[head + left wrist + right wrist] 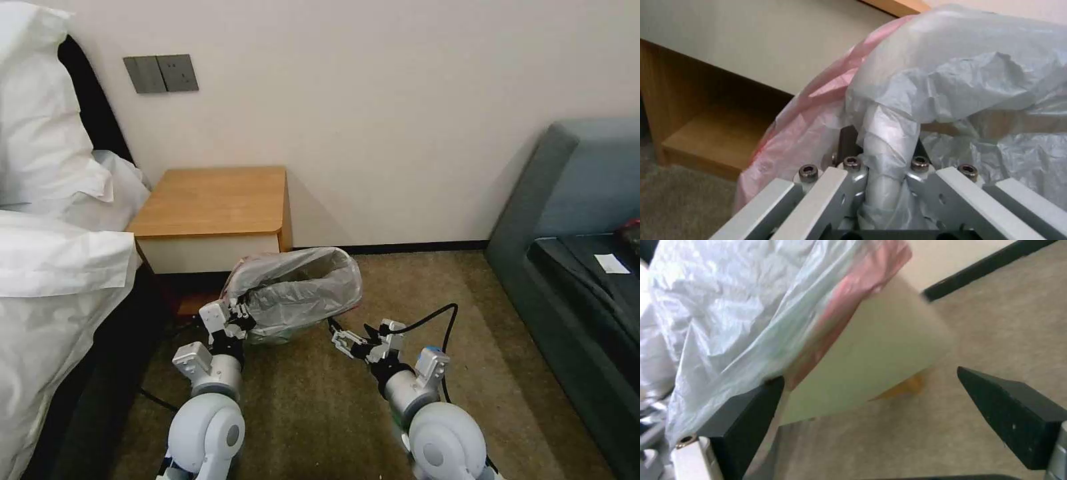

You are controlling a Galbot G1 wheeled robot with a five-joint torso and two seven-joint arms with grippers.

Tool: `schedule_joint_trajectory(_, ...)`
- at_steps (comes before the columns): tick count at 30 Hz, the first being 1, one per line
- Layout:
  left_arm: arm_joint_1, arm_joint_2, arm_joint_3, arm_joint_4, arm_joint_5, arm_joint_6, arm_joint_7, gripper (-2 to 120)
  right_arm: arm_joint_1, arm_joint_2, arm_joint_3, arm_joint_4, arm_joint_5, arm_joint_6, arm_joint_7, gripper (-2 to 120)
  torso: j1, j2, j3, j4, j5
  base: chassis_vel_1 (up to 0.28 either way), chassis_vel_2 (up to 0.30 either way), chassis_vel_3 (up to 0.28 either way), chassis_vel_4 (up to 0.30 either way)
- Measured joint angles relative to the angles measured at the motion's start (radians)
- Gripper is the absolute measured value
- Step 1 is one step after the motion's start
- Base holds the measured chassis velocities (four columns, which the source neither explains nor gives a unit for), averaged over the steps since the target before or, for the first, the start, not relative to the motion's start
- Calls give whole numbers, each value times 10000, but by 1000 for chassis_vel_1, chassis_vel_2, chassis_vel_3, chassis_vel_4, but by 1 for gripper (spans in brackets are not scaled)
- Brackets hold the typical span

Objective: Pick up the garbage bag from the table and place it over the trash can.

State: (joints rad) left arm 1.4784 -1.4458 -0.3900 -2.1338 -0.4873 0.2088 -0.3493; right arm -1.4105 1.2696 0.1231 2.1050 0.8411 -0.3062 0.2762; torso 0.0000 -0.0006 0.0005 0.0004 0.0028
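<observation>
from the head view we see the garbage bag (293, 288) draped over the trash can (280, 332) on the carpet (313, 400), just in front of the counter (213, 200), whose top is bare wood. our left tool (241, 319) sits at the bag's near left corner; our right tool (335, 337) hangs just beside the bag's near right side, one finger touching it.

the left wrist view adds what the head view hides: a twisted fold of the garbage bag (951, 83) runs down between the tool's fingers (853, 166), which are closed on it, with the pinkish edge beside it and the counter's open lower shelf (711, 136) behind.

the right wrist view shows the trash can's cream wall (880, 366) bare below the bag's pink edge (853, 296), and the right tool's dark fingers (1009, 413) spread wide, holding nothing; one finger is touching the bag.
</observation>
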Motion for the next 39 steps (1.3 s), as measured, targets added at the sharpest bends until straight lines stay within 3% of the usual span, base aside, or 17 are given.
schedule_joint_trajectory(10,-20,12,1,88,0,17,-6,4,-526,-351,68,-72,-908,477,-1973,100,0,0,0,0,0,0,0,0,0)
schedule_joint_trajectory(12,-21,20,4,94,-18,26,-21,4,-628,-508,203,-454,-1486,1160,-3025,100,0,0,0,-2,0,0,0,0,0)
schedule_joint_trajectory(17,-10,30,-14,94,-60,37,-39,4,-662,-581,377,-1159,-1589,2148,-4315,100,0,0,0,-1,0,0,0,0,0)
schedule_joint_trajectory(18,-5,36,-21,84,-71,43,-44,4,-634,-580,439,-1519,-1569,2692,-4896,100,0,0,0,-1,0,0,0,0,0)
schedule_joint_trajectory(21,21,54,-54,41,-84,63,-70,4,-498,-535,504,-2644,-1075,4214,-6477,100,0,0,0,-1,1,0,0,0,0)
schedule_joint_trajectory(22,21,54,-54,41,-84,63,-70,4,-498,-535,504,-2644,-1075,4214,-6477,100,0,0,0,-1,1,0,0,0,0)
schedule_joint_trajectory(24,32,48,-71,33,-88,67,-83,4,-385,-438,483,-3352,-509,5005,-7714,100,0,0,0,-1,4,0,0,0,0)
schedule_joint_trajectory(26,52,41,-73,32,-90,69,-92,4,-311,-353,512,-3764,25,5142,-8590,100,0,0,0,-1,0,0,0,0,0)
schedule_joint_trajectory(30,72,23,-74,5,-94,70,-97,4,-149,-203,618,-4108,379,5185,-9228,100,0,0,0,0,-1,0,0,0,0)
schedule_joint_trajectory(39,87,-49,-39,-48,-105,88,-105,4,114,125,781,-4474,650,4946,-9917,100,0,0,0,-1,0,0,0,0,0)
